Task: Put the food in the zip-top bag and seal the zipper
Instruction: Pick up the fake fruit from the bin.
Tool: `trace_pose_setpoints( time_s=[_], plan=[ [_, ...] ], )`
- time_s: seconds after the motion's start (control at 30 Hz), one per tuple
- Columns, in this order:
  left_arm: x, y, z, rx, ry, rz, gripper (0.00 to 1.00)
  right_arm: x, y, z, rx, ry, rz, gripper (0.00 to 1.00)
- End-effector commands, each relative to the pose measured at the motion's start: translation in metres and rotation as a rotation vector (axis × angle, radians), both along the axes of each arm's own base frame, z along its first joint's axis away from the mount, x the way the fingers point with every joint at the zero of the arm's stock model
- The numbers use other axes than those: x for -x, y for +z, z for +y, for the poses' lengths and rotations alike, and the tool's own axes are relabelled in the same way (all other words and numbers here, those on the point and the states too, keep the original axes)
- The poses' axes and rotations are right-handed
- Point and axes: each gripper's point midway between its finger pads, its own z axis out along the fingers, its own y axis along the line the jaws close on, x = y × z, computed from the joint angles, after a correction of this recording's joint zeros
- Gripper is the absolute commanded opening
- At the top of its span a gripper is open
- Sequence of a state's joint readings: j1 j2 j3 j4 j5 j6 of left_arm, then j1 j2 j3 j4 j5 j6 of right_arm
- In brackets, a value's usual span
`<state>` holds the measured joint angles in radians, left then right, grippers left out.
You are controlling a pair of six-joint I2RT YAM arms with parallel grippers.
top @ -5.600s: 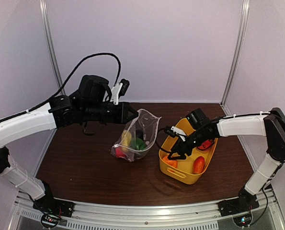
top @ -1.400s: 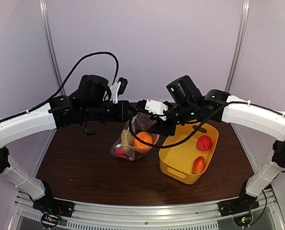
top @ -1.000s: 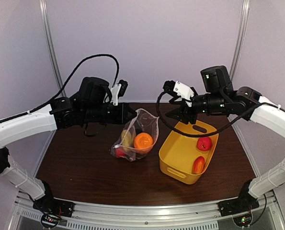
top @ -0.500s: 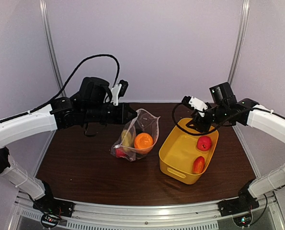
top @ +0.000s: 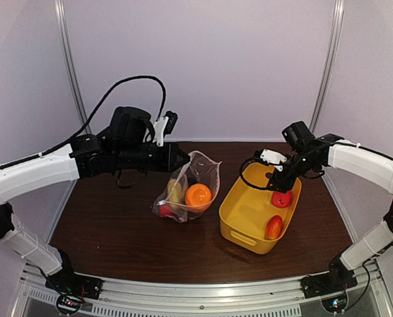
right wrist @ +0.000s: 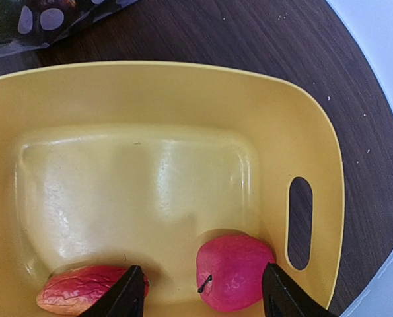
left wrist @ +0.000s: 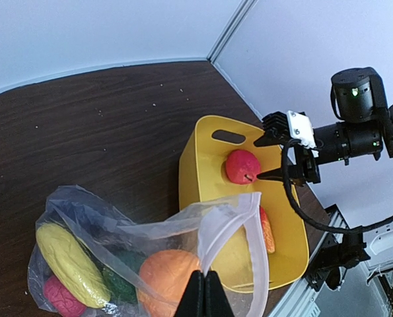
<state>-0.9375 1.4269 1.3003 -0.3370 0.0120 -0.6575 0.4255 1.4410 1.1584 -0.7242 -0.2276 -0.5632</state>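
Observation:
The clear dotted zip-top bag (top: 186,188) stands open on the table with an orange fruit (top: 197,195), a yellow piece (top: 175,191), green and pink pieces inside. My left gripper (top: 185,156) is shut on the bag's pale zipper edge (left wrist: 232,214) and holds the mouth up. The gripper also shows in the left wrist view (left wrist: 205,290). My right gripper (top: 275,186) is open above the yellow tub (top: 244,218), its fingertips either side of a red apple (right wrist: 234,272). A red-orange piece (right wrist: 84,289) lies beside it.
The yellow tub has a handle slot (right wrist: 300,222) in its wall and sits right of the bag. Dark wood table (top: 110,224) spreads to the left and front. White walls with metal posts enclose the back.
My right gripper dropped the orange fruit into the bag, swung back right and came down open over the tub, above the red apple. My left gripper kept holding the bag edge.

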Motion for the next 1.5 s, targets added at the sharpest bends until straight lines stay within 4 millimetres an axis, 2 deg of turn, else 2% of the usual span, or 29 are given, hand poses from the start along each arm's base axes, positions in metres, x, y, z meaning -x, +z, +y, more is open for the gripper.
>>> trace_pose_setpoints(
  time_s=[0.0, 0.47, 0.63, 1.17, 1.47],
  plan=[
    [-0.002, -0.006, -0.004, 0.003, -0.02, -0.005, 0.0, -0.001, -0.004, -0.015, 0.083, -0.023, 0.025, 0.62],
    [0.0, -0.012, -0.006, 0.004, -0.028, 0.007, 0.0, -0.006, -0.041, -0.039, 0.196, -0.107, 0.123, 0.67],
    [0.0, -0.014, -0.005, 0.004, -0.026, 0.011, 0.0, -0.009, -0.048, -0.046, 0.228, -0.136, 0.125, 0.68],
    [0.001, -0.019, -0.007, 0.007, -0.035, 0.022, 0.0, -0.014, -0.083, -0.074, 0.327, -0.255, 0.213, 0.67],
    [0.002, -0.02, -0.006, 0.008, -0.034, 0.023, 0.0, -0.013, -0.101, -0.073, 0.309, -0.262, 0.273, 0.65]
  ],
)
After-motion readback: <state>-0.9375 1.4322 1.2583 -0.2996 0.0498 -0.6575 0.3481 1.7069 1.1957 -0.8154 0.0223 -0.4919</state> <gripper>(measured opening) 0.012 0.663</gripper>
